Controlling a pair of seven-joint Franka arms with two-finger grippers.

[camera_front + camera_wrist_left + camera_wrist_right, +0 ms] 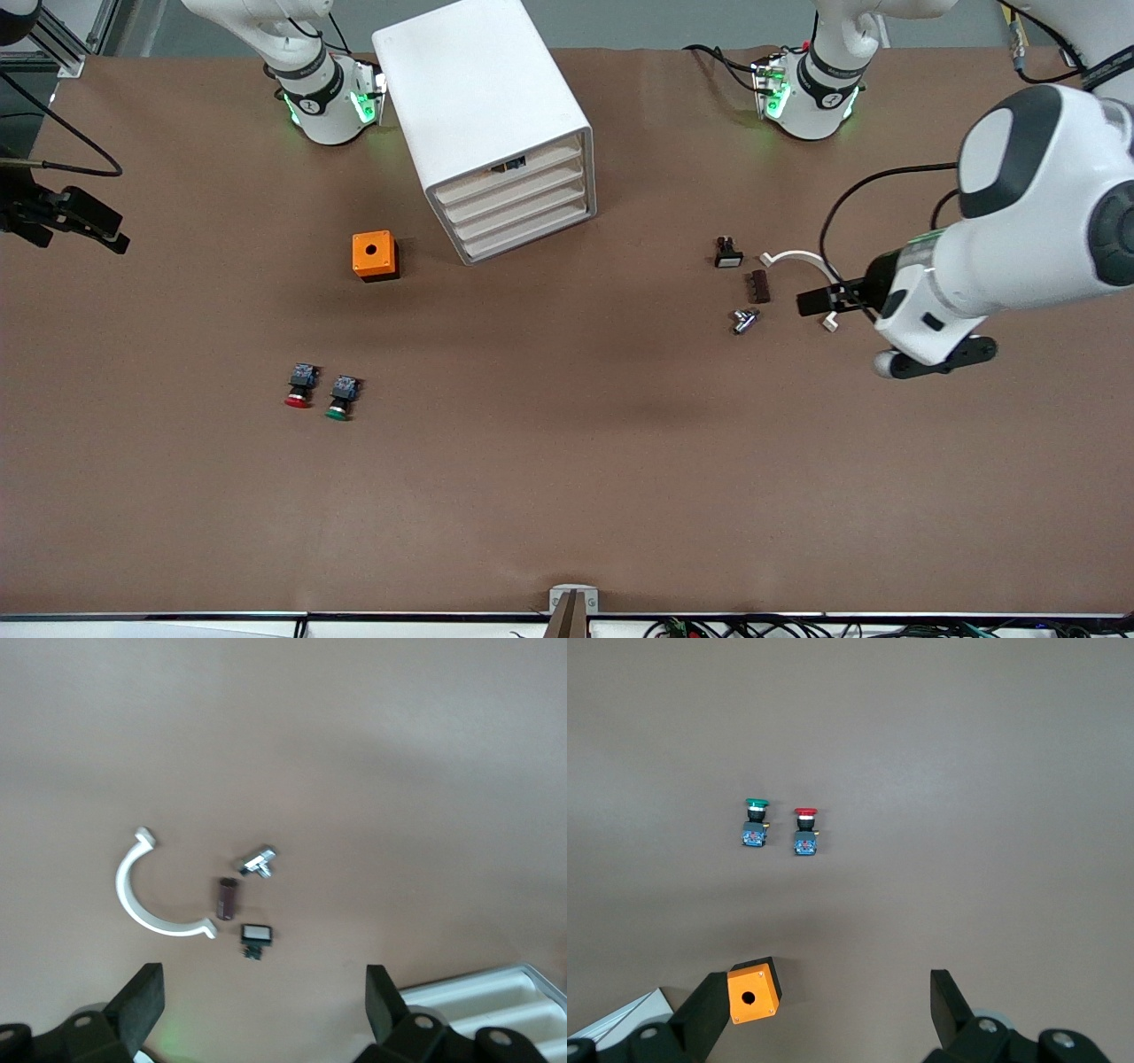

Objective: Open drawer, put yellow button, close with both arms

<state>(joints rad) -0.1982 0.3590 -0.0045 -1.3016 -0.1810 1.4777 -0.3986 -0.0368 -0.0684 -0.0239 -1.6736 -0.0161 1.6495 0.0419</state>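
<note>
The yellow button I cannot find in any view. Only something small and dark shows at the front edge of the drawer point(512, 167), the top one of the cabinet point(478, 89), and I cannot tell what it is. The drawer itself looks pushed in, level with the three under it.

My right arm is cut off by the edge of the front view, so only the right gripper point(111, 232) and a piece of the wrist show. My left gripper point(811, 303) hides the middle of a white curved clip point(802, 259).

Both my grippers are wide open and hold nothing. In the wrist views their fingers point(142, 1001) point(948, 1001) stand far apart with bare table between them in the left view and the orange box showing between them in the right.

The left gripper hangs over the table at the left arm's end, above the clip, near a brown block point(758, 286), a small metal piece point(744, 320) and a black part with a white face point(727, 253). The right gripper hangs over the right arm's end of the table. Its camera looks down at the orange box point(753, 992), the red button point(804, 831) and the green button point(755, 819).
</note>
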